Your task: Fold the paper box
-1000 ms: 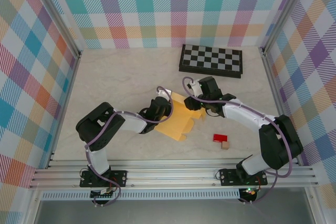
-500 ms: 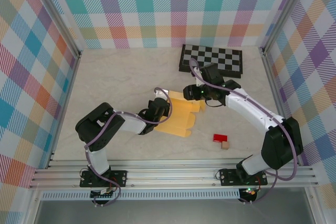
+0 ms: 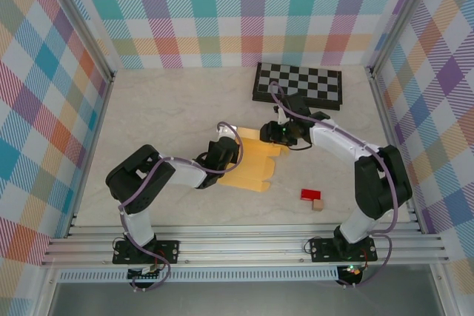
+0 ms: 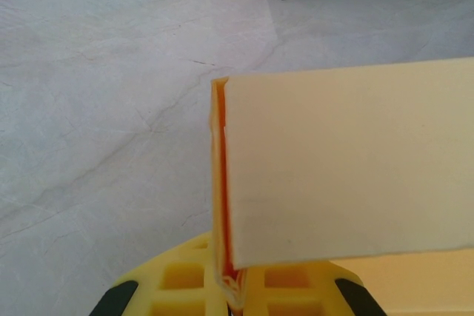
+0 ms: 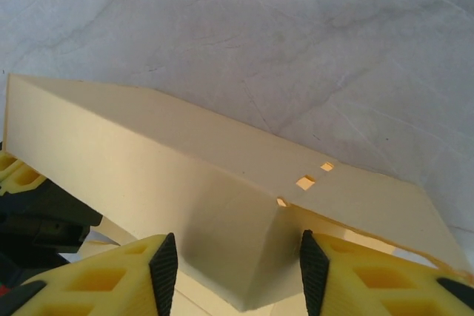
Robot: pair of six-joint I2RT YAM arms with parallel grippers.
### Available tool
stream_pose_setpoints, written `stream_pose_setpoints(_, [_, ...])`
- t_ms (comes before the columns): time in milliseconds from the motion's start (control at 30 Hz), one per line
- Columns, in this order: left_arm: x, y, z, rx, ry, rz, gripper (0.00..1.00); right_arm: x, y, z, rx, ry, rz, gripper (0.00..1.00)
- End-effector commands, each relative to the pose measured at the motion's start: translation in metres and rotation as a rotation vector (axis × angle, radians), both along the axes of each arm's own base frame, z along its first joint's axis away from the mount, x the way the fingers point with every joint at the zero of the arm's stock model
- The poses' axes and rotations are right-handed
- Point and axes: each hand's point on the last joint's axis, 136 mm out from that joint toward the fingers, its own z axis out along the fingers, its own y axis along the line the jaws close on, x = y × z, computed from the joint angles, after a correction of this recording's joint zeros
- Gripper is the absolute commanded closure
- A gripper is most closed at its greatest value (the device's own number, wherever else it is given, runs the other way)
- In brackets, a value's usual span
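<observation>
The paper box (image 3: pixel 255 164), a partly folded yellow-orange cardboard sheet, is seen at the centre of the frame on the marbled table (image 3: pixel 170 109). Its doubled left edge is clamped by the left gripper (image 4: pixel 231 286). The right gripper (image 5: pixel 233 257) is positioned over the upper right flap, its fingers spread apart astride a raised fold. A checkerboard (image 3: pixel 298 85) lies towards the upper right, near the box.

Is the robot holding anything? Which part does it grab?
The left gripper is shut on the box, pinching its folded edge. The right gripper straddles another fold of it; it does not grip it.
</observation>
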Motion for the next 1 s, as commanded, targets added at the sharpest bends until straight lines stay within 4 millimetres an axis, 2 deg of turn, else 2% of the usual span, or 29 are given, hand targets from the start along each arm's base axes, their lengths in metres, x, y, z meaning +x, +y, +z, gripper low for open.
stream_pose_setpoints(0, [-0.008, 0.004, -0.013, 0.051, 0.051, 0.010, 1.00, -0.001, 0.015, -0.001, 0.098, 0.027, 0.007, 0.55])
stream_pose_setpoints(200, [-0.009, 0.002, -0.020, 0.051, 0.069, 0.007, 1.00, -0.001, 0.019, -0.002, 0.135, 0.035, 0.000, 0.70])
stream_pose_setpoints(533, [-0.007, 0.005, -0.023, 0.065, 0.085, 0.040, 1.00, 0.000, 0.003, 0.006, 0.103, -0.012, -0.040, 0.70])
stream_pose_setpoints(567, [-0.007, 0.005, -0.023, 0.062, 0.088, 0.044, 1.00, -0.001, 0.003, 0.008, 0.103, -0.014, -0.039, 0.68])
stream_pose_setpoints(633, [-0.005, 0.006, -0.024, 0.065, 0.094, 0.061, 1.00, -0.002, 0.000, 0.011, 0.092, -0.018, -0.041, 0.58])
stream_pose_setpoints(700, [-0.005, 0.009, -0.025, 0.076, 0.102, 0.084, 1.00, -0.005, -0.005, 0.014, 0.078, -0.028, -0.045, 0.55])
stream_pose_setpoints(867, [-0.005, 0.018, -0.027, 0.091, 0.115, 0.137, 1.00, -0.013, -0.017, 0.017, 0.049, -0.054, -0.071, 0.57])
stream_pose_setpoints(967, [-0.005, 0.022, -0.026, 0.096, 0.124, 0.164, 1.00, -0.018, -0.021, 0.012, 0.048, -0.054, -0.094, 0.64])
